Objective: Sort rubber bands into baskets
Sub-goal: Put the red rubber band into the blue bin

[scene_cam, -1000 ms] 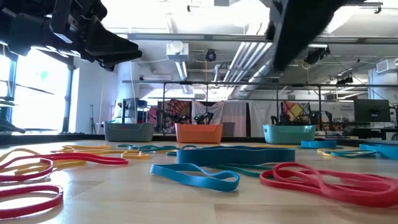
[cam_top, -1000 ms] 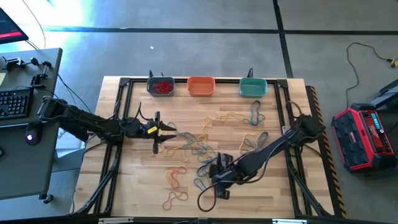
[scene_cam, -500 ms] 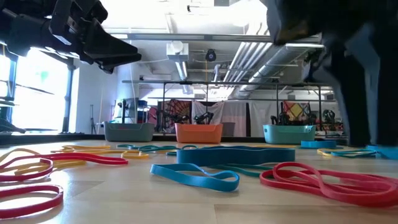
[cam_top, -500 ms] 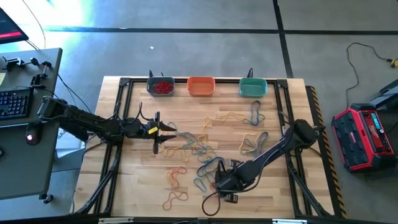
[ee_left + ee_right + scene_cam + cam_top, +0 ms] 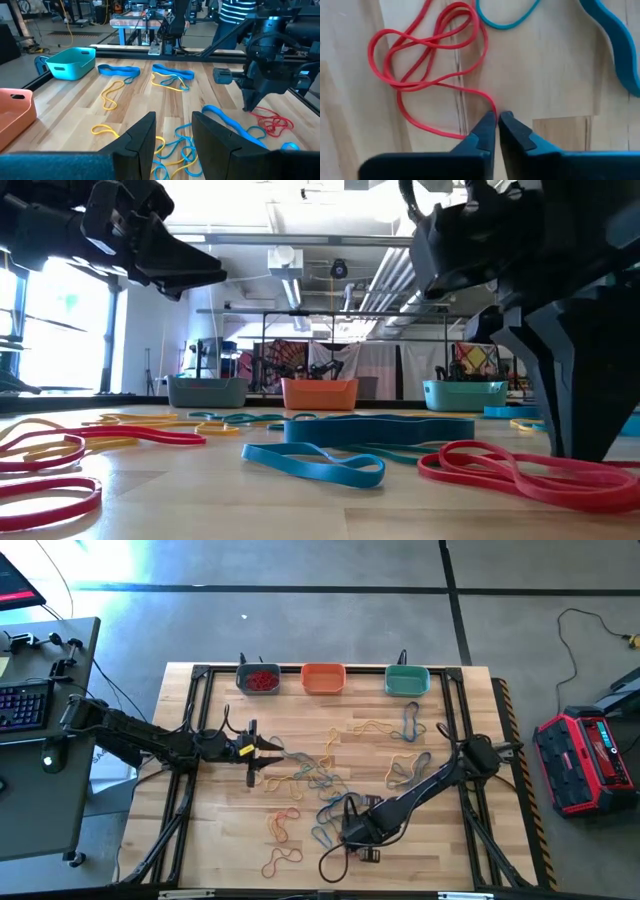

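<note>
Wooden worktop (image 5: 210, 830) is strewn with rubber bands (image 5: 300, 778), and three baskets (image 5: 323, 678) are lined along its far edge.
Red bands are held in the grey-blue basket (image 5: 258, 678); the orange one and the teal basket (image 5: 407, 680) are seen beside it. The right gripper (image 5: 498, 121) is lowered at the near edge, its fingers (image 5: 485, 131) pinched together on a red rubber band (image 5: 420, 65). The left gripper (image 5: 172, 135) is held above the worktop's left-centre, fingers parted.

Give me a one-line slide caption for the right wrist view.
Right gripper pinches a red band on the table, blue bands beside.
</note>
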Action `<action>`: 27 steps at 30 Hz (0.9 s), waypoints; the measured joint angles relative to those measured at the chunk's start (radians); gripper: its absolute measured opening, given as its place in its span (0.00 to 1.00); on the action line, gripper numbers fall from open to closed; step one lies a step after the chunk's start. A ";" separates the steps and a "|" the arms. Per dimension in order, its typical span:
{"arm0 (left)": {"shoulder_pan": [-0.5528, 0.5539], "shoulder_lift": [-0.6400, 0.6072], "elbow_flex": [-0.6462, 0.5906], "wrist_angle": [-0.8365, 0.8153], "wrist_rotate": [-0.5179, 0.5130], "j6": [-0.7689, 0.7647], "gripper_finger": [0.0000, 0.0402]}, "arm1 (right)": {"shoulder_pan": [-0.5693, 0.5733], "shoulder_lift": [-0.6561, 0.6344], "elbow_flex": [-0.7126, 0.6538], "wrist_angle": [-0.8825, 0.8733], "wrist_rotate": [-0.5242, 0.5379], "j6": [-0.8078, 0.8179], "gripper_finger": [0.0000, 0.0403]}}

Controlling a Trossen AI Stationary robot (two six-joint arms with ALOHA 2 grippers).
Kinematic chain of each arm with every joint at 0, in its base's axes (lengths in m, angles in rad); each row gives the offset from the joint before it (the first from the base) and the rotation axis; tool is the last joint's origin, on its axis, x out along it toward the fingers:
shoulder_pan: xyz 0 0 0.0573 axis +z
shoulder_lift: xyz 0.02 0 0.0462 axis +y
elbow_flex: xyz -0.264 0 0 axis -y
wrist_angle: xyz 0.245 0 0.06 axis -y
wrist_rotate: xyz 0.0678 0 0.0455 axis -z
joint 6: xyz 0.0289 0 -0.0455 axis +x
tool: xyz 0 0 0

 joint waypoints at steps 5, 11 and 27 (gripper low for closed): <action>0.000 0.000 0.000 -0.011 0.000 -0.001 0.30 | 0.000 -0.007 0.013 -0.031 0.009 -0.005 0.01; 0.000 0.000 0.000 -0.018 0.000 -0.001 0.30 | 0.001 -0.029 0.126 -0.178 0.111 -0.014 0.00; 0.000 0.000 0.000 -0.036 0.000 -0.011 0.30 | 0.002 -0.028 0.539 -0.620 0.613 -0.058 0.00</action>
